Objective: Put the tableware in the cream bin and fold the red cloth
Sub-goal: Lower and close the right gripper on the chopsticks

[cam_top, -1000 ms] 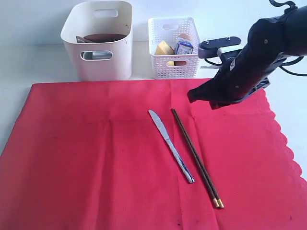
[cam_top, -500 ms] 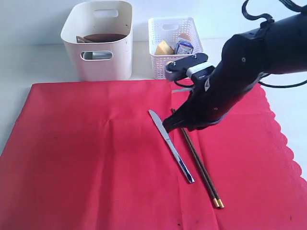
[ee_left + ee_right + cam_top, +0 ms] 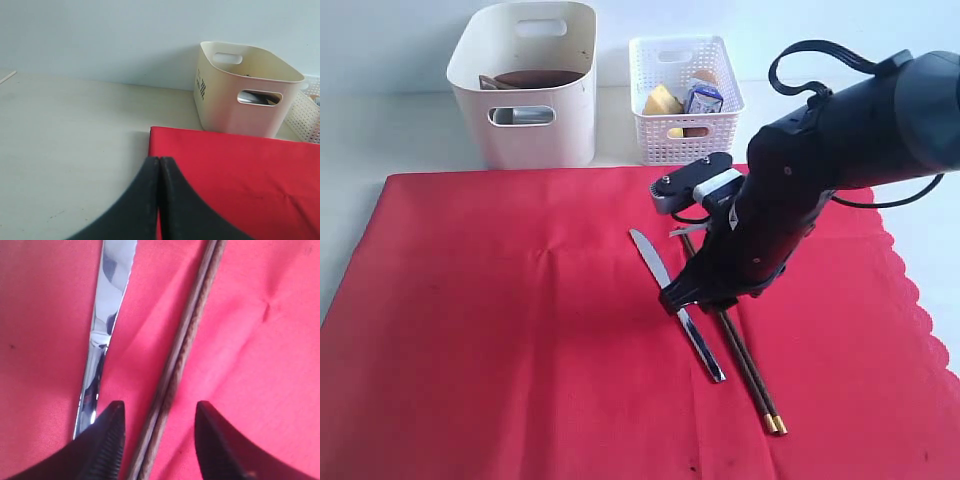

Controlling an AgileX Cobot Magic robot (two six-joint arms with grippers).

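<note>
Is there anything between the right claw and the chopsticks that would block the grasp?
Nothing visible does. The open right claw hangs just above the chopsticks, with one finger on each side of them. The knife lies beside them on the cloth, apart from them and outside the gap.

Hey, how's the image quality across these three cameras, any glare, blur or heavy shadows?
Exterior view: even, soft light, sharp, no hard shadows on the red cloth. Right wrist view: bright glare streaks on the silver knife, the close-up slightly soft throughout. Left wrist view: the shut jaws are a dark blur up close, the cream bin is crisp.
</note>
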